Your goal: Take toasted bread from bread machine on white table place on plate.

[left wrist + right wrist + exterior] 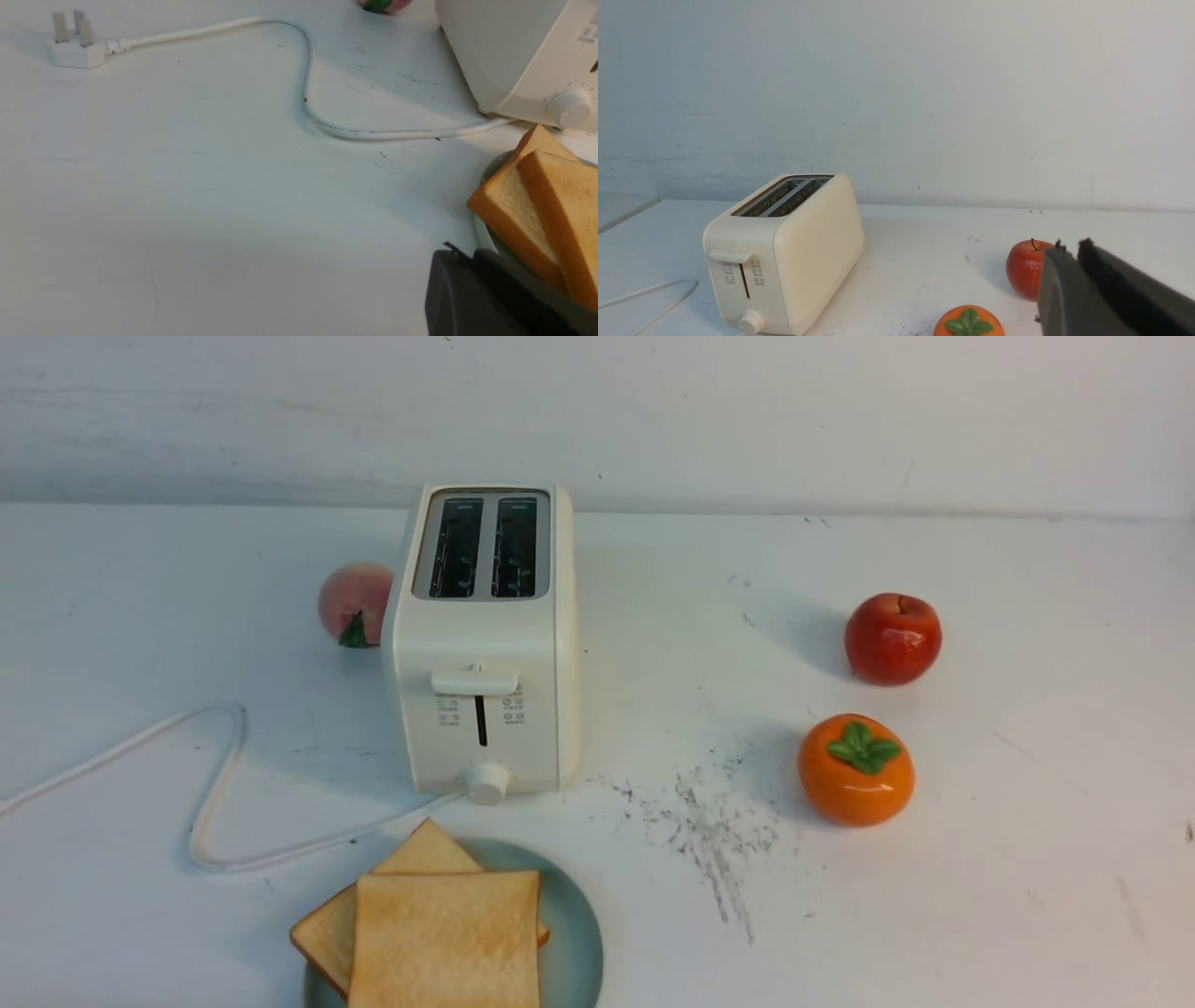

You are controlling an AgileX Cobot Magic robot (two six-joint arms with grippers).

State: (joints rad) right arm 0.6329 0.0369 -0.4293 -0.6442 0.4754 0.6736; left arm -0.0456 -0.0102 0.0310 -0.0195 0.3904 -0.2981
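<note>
Nearest in the front view: two slices of toast (446, 933) stacked on the plate (571, 933) at the table's (934, 896) near edge, top slice square-on, lower one turned so a corner pokes toward the toaster (484, 644). Just behind, toaster with both slots empty, lever (473, 681) up, knob (486, 782) low on the front; small icons beside the lever slot, too small to read. Faint print along the cord (327, 126) (unreadable), running off left to a plug (74, 46) lying prongs-up. Wide open tabletop left of the plate and right of the scratch patch (714, 831). Farther right, persimmon (855, 769), then apple (892, 638); peach (355, 603) tucked behind the toaster's left side. Left gripper (460, 254) low beside the toast, jaws together, holding nothing. Right gripper (1069, 247) raised, aimed past the apple, likewise closed and empty.
</note>
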